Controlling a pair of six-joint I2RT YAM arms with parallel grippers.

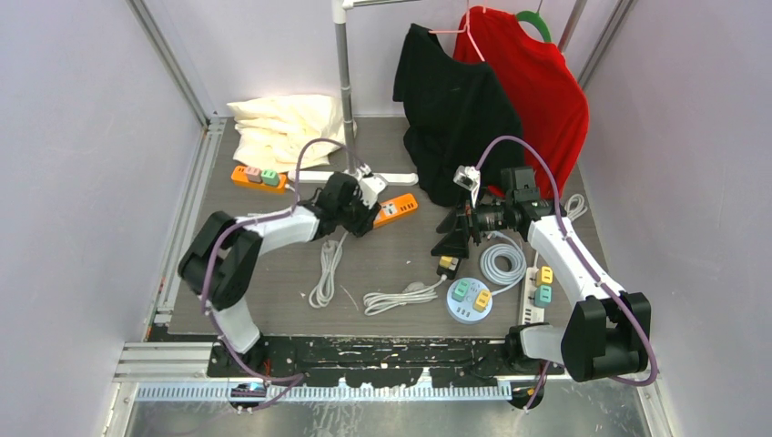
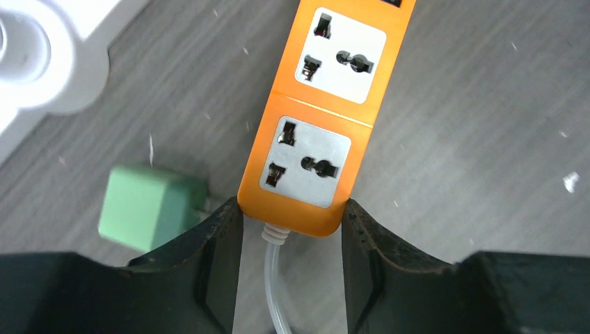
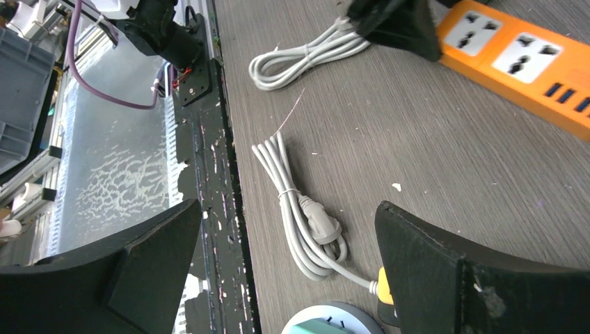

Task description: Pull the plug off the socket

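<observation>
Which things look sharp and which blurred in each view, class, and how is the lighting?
Left wrist: orange power strip crisp, green plug beside it blurred. Right wrist: coiled white cable sharp, near fingers dark with little detail. Top external: even light, only faint shadows on the table.

The rectangular orange plastic power strip (image 2: 327, 115) is fitted with white socket faces. A pale green cube-shaped plastic plug (image 2: 142, 207) is seen at its 8 o'clock. The flat table surface (image 2: 473, 139) is finished in grey wood-grain. A red fabric shirt (image 1: 537, 82) and a black fabric shirt (image 1: 455, 100) are shown at 1 o'clock.
</observation>
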